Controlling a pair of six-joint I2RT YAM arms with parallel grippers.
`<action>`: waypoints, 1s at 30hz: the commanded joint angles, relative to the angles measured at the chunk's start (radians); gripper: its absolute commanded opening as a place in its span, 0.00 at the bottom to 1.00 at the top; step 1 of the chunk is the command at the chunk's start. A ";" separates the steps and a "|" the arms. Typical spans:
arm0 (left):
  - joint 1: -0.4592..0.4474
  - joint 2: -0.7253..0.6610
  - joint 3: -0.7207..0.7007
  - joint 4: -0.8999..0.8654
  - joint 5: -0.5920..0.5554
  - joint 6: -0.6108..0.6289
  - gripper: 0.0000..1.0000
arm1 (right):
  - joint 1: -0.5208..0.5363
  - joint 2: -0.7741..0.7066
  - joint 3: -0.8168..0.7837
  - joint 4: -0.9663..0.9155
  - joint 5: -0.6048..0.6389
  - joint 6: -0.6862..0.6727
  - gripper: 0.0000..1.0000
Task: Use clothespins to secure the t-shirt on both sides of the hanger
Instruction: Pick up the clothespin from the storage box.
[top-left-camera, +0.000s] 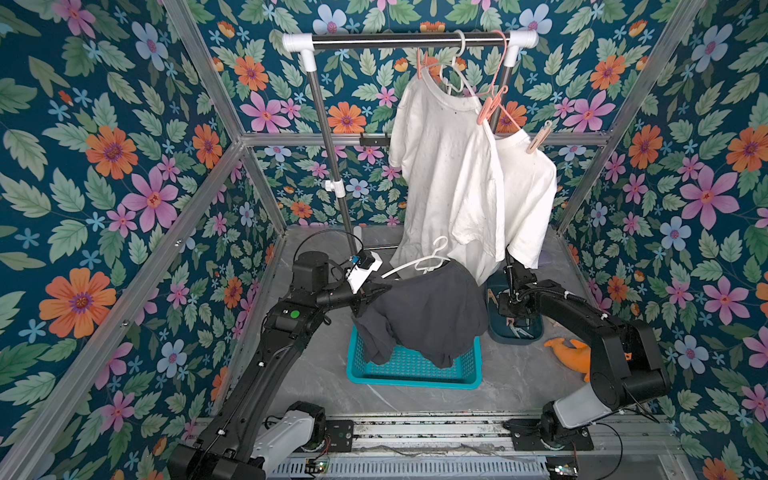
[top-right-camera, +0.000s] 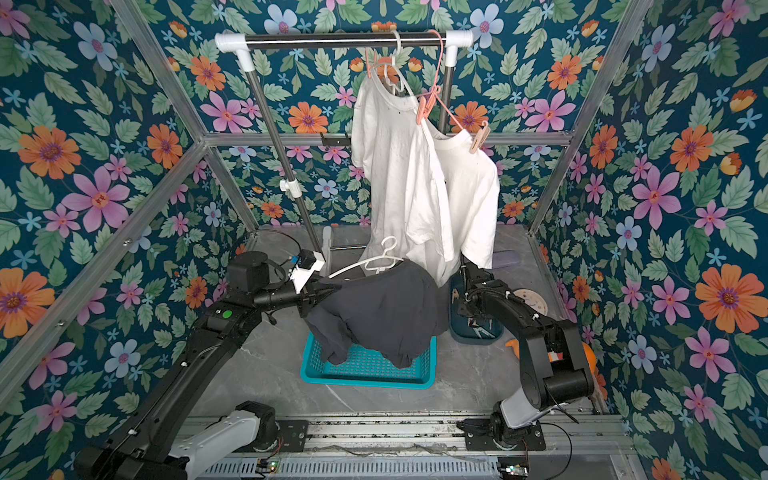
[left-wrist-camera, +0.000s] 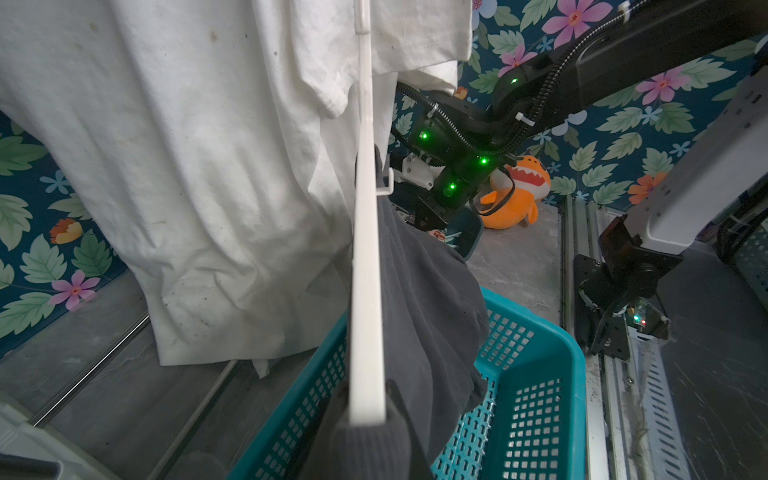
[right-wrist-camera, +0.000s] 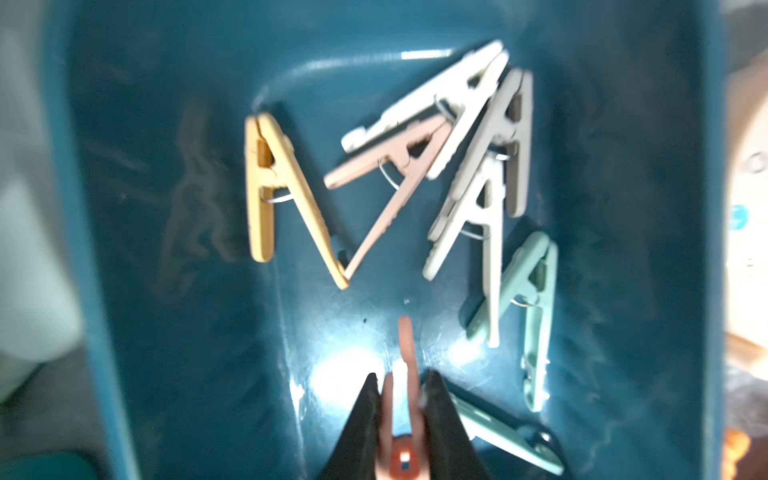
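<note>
Black arms, white base housings, green status lights.

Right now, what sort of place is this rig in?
Likely a mock laundry corner built as a robot test booth, not a real home: floral wallpaper panels in an aluminium frame, a garment rail carrying white t-shirts, and a teal laundry basket.

We see matt plastic clothespins with thin metal springs in a glossy plastic tray. The dark t-shirt is soft matt cloth, its hanger smooth white plastic, the basket perforated plastic, the rail polished metal.
</note>
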 joint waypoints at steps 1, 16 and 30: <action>0.003 0.001 0.005 0.063 0.058 -0.002 0.00 | 0.001 -0.041 -0.012 0.023 0.011 0.018 0.19; 0.003 -0.017 -0.006 0.055 0.167 0.045 0.00 | -0.001 -0.394 -0.072 0.075 -0.120 -0.014 0.20; 0.010 -0.059 -0.019 0.054 0.196 0.078 0.00 | 0.000 -0.640 -0.108 0.206 -0.417 -0.059 0.20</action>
